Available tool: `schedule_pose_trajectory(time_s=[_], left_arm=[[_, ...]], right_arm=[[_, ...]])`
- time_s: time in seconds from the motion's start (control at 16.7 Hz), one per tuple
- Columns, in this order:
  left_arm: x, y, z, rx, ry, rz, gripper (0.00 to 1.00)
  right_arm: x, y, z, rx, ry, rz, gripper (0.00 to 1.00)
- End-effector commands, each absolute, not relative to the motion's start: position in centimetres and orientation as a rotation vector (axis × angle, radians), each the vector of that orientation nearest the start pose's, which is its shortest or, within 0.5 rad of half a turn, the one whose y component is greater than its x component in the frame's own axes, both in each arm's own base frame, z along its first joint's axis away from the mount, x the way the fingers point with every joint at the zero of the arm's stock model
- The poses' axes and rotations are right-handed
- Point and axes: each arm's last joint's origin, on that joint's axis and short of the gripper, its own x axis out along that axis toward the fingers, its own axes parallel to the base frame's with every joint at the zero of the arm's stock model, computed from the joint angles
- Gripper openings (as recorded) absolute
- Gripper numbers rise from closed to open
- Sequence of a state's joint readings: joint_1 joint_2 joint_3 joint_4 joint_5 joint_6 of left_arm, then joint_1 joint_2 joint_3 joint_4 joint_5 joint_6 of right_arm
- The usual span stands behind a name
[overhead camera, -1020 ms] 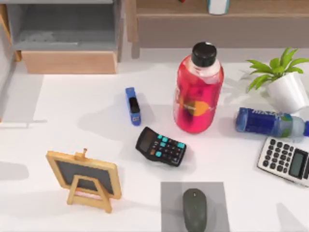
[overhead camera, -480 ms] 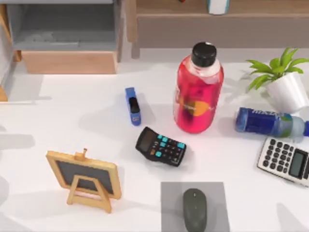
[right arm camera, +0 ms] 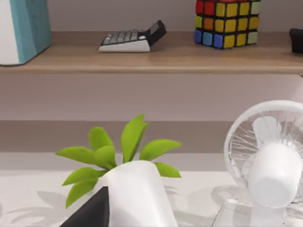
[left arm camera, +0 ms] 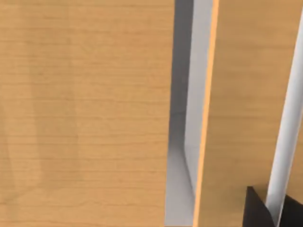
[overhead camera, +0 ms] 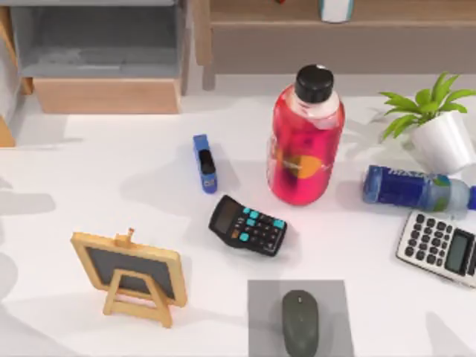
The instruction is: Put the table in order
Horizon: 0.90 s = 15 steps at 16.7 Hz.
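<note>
Wide white matte table (overhead camera: 111, 193) looks cluttered: tall red plastic bottle (overhead camera: 305, 141) mid-frame; can't tell either gripper's finger state.

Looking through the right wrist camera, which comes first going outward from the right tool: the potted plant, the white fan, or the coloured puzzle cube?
From the right tool, in the right wrist view:
1. Potted plant, on the table right by the tool's dark tip.
2. White fan, also on the table, seemingly a little farther back; this is a close call with the plant.
3. Puzzle cube, up on the wooden shelf at the back, plainly the farthest.
</note>
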State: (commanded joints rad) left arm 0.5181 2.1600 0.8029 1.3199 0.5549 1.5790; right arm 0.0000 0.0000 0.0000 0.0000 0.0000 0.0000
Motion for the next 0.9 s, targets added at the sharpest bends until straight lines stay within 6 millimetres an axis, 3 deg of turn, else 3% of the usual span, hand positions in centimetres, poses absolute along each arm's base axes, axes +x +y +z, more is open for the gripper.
schedule_pose_trajectory(time_s=[0.24,0.66,0.9], left_arm=[[37.2,17.4,9.1,1.554,0.002,-0.025,0.00],[38.0,17.5,8.8,1.547,0.017,-0.028,0.00],[41.2,17.6,9.0,1.553,0.007,-0.024,0.00]], right_arm=[[10.6,-0.1,16.0,0.000,0.000,0.000,1.00],[10.6,-0.1,16.0,0.000,0.000,0.000,1.00],[10.6,-0.1,16.0,0.000,0.000,0.000,1.00]])
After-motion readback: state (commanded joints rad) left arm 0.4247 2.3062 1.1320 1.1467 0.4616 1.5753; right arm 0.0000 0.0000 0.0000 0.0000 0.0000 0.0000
